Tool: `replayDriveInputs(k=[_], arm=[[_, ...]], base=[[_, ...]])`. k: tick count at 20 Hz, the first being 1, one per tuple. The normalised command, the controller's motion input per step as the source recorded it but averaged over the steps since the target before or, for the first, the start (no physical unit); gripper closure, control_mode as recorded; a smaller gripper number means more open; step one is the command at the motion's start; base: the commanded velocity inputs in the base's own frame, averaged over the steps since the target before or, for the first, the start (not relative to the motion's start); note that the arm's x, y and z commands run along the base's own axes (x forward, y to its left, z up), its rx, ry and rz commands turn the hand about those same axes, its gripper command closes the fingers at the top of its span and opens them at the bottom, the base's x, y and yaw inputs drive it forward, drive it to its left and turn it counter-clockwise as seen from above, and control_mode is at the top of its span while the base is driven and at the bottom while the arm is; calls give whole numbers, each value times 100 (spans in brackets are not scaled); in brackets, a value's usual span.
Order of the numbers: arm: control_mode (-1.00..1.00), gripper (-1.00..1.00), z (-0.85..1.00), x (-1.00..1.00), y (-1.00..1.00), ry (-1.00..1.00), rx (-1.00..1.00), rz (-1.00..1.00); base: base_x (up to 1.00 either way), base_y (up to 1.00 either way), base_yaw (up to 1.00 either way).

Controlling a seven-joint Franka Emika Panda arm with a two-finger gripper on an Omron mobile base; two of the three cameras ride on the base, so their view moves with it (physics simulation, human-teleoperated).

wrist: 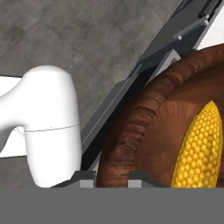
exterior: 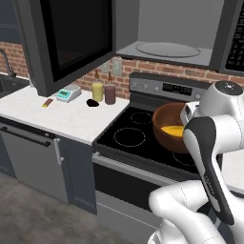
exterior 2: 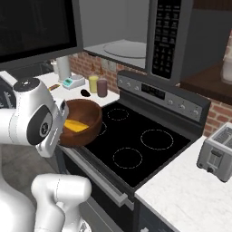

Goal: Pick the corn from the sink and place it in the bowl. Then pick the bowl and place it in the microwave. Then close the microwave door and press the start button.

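From the left base view, the reddish-brown wooden bowl (exterior: 167, 127) sat raised over the black stove top (exterior: 138, 136), its right side hidden behind the white arm, with one yellow corn (exterior: 172, 130) lying inside it; the claw itself was covered by the arm there. The microwave (exterior: 167, 43) hung above with its door (exterior: 76, 40) swung wide to the left, the round turntable (exterior: 167, 49) bare. On the white counter (exterior: 62, 116) stood two jars (exterior: 103, 93), one yellowish and one brownish, beside one small scale (exterior: 68, 94), one dark lump (exterior: 92, 102) and one small orange-brown stick (exterior: 47, 102). From the right base view, the bowl (exterior 2: 84, 120) hung at the stove's front edge against the arm's wrist, the corn (exterior 2: 76, 125) resting in its bottom; one toaster (exterior 2: 217, 153) stood on the right counter. In the hand view, the gripper (wrist: 110, 177) was narrowly parted with the bowl's thick rim (wrist: 120, 144) between its fingertips (wrist: 87, 176), pinching it, and the kernelled cob (wrist: 200, 146) lay just inside the wall.
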Motion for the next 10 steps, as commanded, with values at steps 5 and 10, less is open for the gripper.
replayDriveInputs(k=[5, 10], arm=[[100, 100, 0, 0, 0, 0, 0, 0], [100, 100, 0, 0, 0, 0, 0, 0]], base=[[0, 1, 6], [0, 3, 0]])
